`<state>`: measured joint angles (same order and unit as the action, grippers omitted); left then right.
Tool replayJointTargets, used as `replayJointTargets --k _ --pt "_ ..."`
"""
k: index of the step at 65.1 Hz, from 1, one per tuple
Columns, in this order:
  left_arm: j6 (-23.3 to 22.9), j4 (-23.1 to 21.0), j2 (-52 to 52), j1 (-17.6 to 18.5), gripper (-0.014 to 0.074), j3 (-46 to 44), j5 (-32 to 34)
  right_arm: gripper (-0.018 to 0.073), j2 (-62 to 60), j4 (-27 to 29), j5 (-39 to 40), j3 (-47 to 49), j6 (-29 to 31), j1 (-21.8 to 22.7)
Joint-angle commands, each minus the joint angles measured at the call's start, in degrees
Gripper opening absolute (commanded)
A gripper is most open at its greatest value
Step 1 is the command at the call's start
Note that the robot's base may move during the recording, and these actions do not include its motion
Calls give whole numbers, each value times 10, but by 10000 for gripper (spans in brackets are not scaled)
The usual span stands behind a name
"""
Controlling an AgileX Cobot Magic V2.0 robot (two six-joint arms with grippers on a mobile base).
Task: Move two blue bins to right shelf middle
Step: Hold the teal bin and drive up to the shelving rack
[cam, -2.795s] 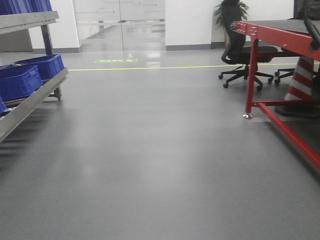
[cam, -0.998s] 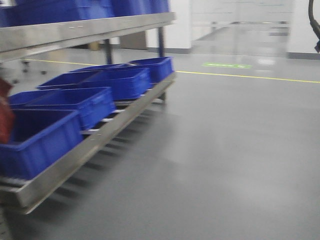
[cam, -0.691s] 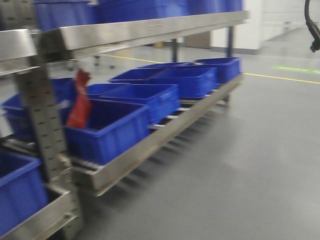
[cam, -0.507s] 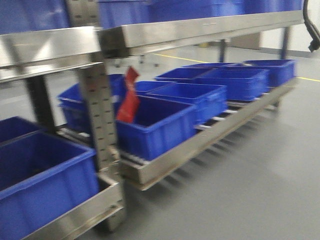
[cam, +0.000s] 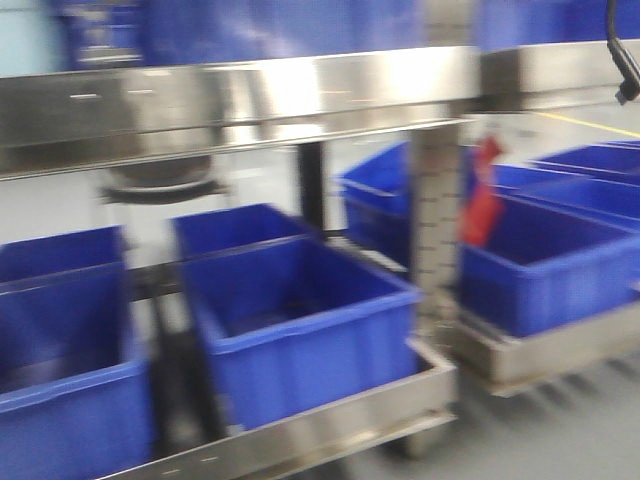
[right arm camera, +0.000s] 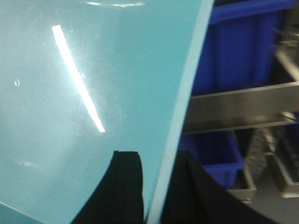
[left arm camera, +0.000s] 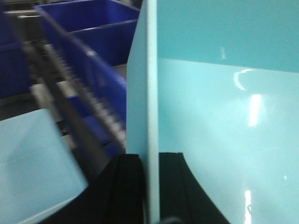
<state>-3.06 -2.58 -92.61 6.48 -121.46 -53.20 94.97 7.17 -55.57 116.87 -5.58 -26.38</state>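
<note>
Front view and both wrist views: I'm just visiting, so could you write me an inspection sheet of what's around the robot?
Surface: steel shelf racks, two units side by side.
Job's things: blue bins on the bottom level; more blue above, blurred.
Clutter: red tag by a rack post.
Grippers: left gripper and right gripper each seem clamped on a teal panel edge.
Cables: black cable hanging top right.
Surroundings: grey floor, yellow line.

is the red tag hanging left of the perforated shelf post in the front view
No, the red tag hangs just to the right of the perforated post.
</note>
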Motion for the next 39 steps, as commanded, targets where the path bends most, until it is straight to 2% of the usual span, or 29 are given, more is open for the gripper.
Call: replayJointTargets --k 1,39 --pt "-6 -19 7 2 -111 -6 38 -151 -7 16 23 6 18 -3" --pt "-6 -19 7 2 -111 -6 38 -151 -7 16 23 6 18 -3"
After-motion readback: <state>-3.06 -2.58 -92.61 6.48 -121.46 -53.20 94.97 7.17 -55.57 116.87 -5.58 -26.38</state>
